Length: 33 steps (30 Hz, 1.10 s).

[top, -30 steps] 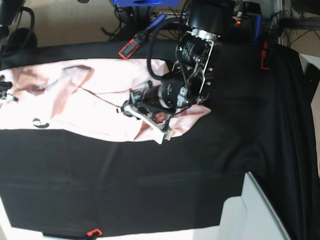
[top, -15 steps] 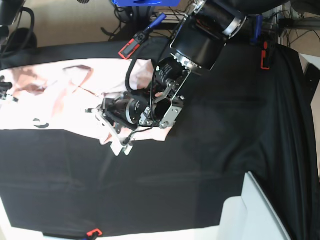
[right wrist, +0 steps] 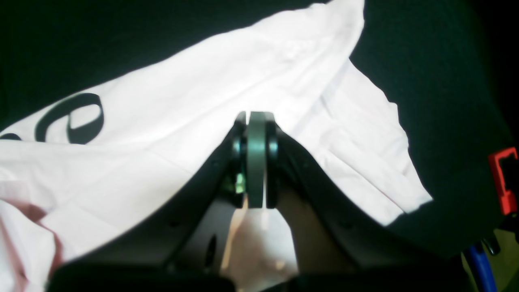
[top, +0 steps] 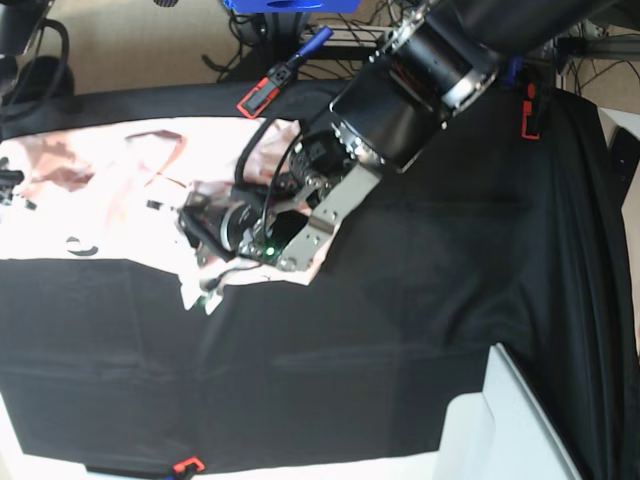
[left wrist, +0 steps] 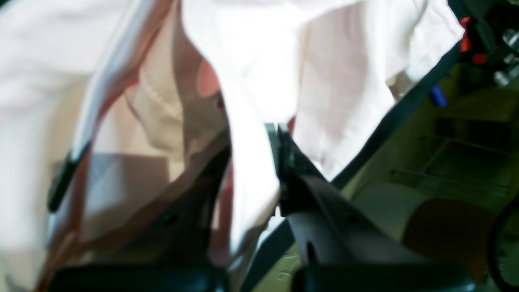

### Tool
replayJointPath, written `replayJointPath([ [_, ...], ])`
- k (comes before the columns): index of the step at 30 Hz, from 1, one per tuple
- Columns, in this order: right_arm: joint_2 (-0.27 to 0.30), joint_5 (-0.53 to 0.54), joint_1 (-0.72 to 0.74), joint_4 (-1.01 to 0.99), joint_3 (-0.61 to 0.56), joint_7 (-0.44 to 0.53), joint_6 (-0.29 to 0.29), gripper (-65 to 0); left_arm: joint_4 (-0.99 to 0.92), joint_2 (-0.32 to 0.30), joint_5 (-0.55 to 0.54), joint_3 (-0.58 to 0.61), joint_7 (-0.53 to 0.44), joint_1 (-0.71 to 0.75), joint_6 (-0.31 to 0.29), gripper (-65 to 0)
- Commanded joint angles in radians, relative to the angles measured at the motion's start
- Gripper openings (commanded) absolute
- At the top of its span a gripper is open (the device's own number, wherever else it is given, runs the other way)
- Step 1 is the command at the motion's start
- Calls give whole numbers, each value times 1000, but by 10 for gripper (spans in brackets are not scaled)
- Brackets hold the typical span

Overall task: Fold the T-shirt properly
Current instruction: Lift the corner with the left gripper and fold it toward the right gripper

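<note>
**Left arm carries a pinched shirt edge across the fold**

The left gripper [left wrist: 253,162] has its jaws clenched on a fold of the T-shirt [top: 120,200], holding it over the rest of the garment; this looks like the side-fold step. Next it likely needs to lay that edge down flat before letting go. The right gripper [right wrist: 256,156] hangs above the cloth, jaws clenched on nothing. The pale pink, wrinkled shirt lies on the black table [top: 400,350], dark lettering peeking out.

Blk cylindrical arm [top: 420,75] w/ silver ring, grey bracket, blk cables, green LED.
</note>
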Motion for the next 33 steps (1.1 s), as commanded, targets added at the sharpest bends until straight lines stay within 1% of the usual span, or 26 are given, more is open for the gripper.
replayJointPath([
  [1,22,5,14,14,8,21,-1,-650,21,20,-18,18,-14,-33,-12,-650],
  [6,22,5,21,14,8,21,-2,-650,24,20,-18,96,-20,-89,-15,-650],
  [7,22,5,23,14,8,21,-2,-650,30,20,-18,113,-20,-98,-25,-650],
  [10,22,5,24,14,8,21,-2,-650,72,20,-18,156,-20,-115,-112,-650],
  [12,22,5,24,14,8,21,-2,-650,81,20,-18,164,-20,-116,-137,-650],
  [17,22,5,24,14,8,21,-5,-650,83,20,-16,171,-20,-116,-140,-650],
  [23,20,5,35,14,8,21,-5,-650,83,20,-15,316,-22,-151,-141,-650],
  [26,2,5,35,14,8,21,-5,-650,81,20,-15,314,-22,-151,-141,-650],
  [33,-4,5,35,14,8,21,-5,-650,78,20,-13,314,-22,-165,-141,-650],
])
